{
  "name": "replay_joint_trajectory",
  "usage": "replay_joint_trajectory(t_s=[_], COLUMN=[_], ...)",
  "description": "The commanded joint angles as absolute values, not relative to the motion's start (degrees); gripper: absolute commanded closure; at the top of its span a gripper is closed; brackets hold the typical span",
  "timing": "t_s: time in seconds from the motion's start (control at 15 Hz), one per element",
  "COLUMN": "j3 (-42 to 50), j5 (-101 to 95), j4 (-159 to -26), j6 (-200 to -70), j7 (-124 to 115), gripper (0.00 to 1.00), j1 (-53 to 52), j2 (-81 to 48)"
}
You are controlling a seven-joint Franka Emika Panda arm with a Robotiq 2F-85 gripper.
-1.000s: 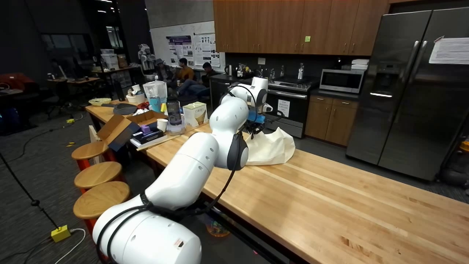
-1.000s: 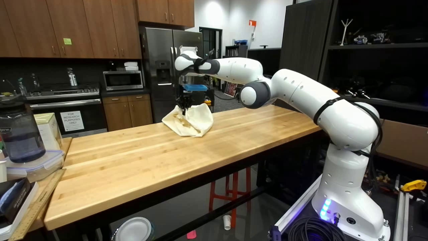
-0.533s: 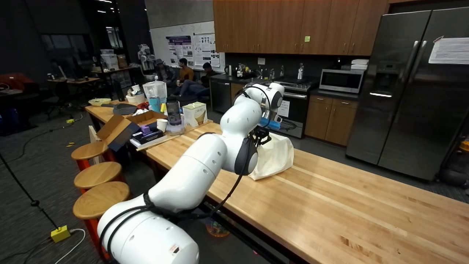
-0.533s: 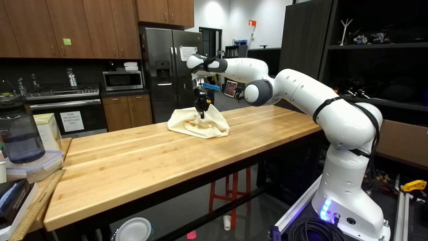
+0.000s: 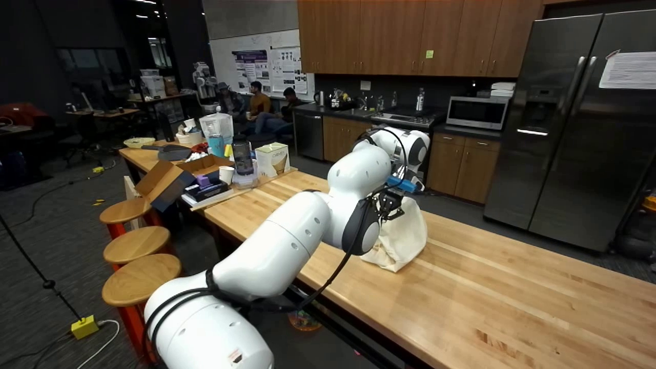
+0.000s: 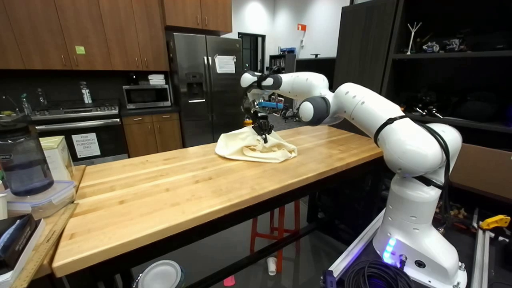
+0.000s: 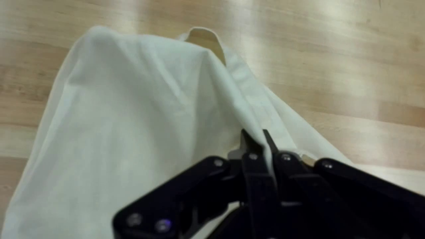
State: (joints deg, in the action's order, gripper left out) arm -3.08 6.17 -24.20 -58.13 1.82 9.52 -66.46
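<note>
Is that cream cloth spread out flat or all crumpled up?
Crumpled up: in both exterior views the cream cloth is bunched in folds on the wooden table, and the wrist view shows the gripper pinching one fold.

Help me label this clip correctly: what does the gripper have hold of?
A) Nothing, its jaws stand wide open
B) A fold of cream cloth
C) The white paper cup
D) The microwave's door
B: the wrist view shows a fold of the cream cloth pinched in the gripper.
</note>
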Motion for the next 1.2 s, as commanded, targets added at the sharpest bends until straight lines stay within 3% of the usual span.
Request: replay_joint_trajectory(t_s=[0.0, 0.4, 0.67, 1.13], j3=[-2.1, -3.7, -3.9, -4.7], j5=[7.2, 10.0, 9.0, 8.6], j4=[-23.8, -20.7, -21.2, -21.2], j6=[-61.3, -74.8, -87.2, -82.5], j7=[-6.9, -19.6, -14.5, 0.8], gripper=[0.99, 0.99, 0.99, 0.99], j1=[11.7, 10.4, 4.6, -3.2], j2=[-65.9, -65.7, -65.5, -66.3])
